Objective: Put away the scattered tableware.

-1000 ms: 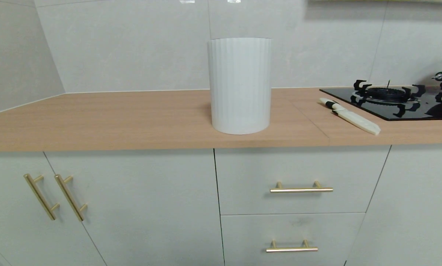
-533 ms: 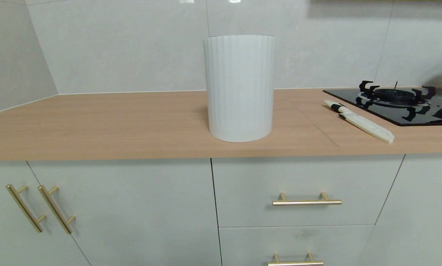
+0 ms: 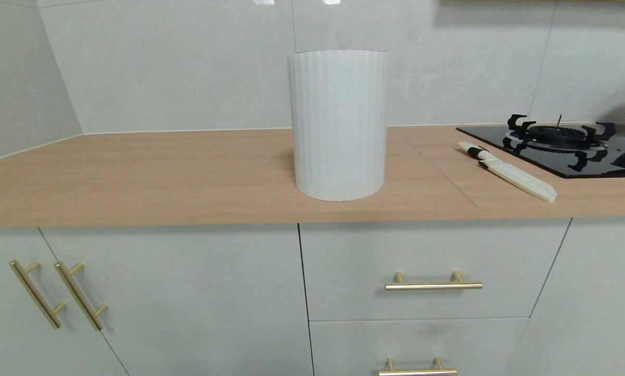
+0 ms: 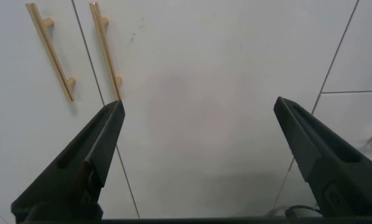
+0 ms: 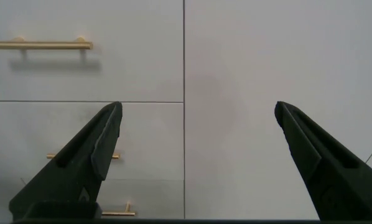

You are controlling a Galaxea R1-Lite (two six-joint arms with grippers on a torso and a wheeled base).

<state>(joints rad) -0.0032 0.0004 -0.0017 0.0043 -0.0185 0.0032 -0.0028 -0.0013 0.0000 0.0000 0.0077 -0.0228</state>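
Note:
A tall white ribbed cylinder holder [image 3: 338,125] stands upright near the front of the wooden counter [image 3: 135,172]. To its right, a white knife with a black band [image 3: 507,171] lies flat on the counter beside the hob. My left gripper [image 4: 198,112] hangs open in front of the white cabinet doors [image 4: 204,93], nothing between its fingers. My right gripper [image 5: 198,112] is open too, facing the drawer fronts [image 5: 80,74] below the counter, holding nothing.
A black gas hob [image 3: 558,143] with pan supports sits at the counter's right end. Tiled walls close the back and the left corner. Gold bar handles show on the cabinet doors [image 3: 77,295] and drawers [image 3: 432,284]. Wide counter lies left of the holder.
Between one second and half a second ago the head camera shifted, so the whole scene slid down and spread slightly. Since then nothing has moved.

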